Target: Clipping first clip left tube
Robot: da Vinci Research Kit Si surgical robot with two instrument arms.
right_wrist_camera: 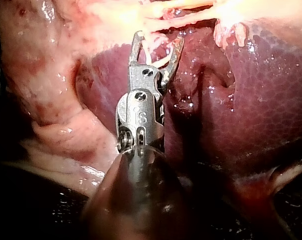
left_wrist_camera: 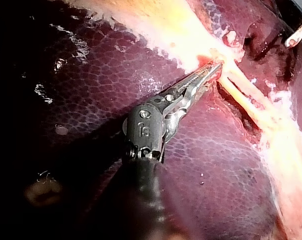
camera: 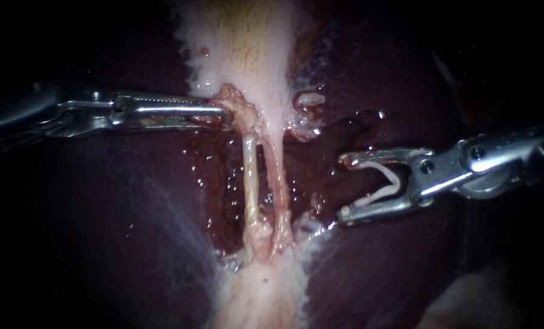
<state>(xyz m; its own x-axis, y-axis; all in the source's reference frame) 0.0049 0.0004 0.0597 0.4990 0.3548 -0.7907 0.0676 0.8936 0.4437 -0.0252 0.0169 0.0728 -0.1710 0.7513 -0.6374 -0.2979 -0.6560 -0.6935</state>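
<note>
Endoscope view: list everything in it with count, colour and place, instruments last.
liver: one, dark maroon, all around the rest.
pale tissue: two bands, whitish pink, above and below the tubes.
tubes: two, one yellowish, one pinker to its right, side by side between the pale bands.
clip: one, white, open, held in the right instrument, apart from the tubes.
left instrument: one, silver, shut on the pale tissue at the tubes' upper end.
right instrument: one, silver, right of the tubes, carrying the clip.
</note>
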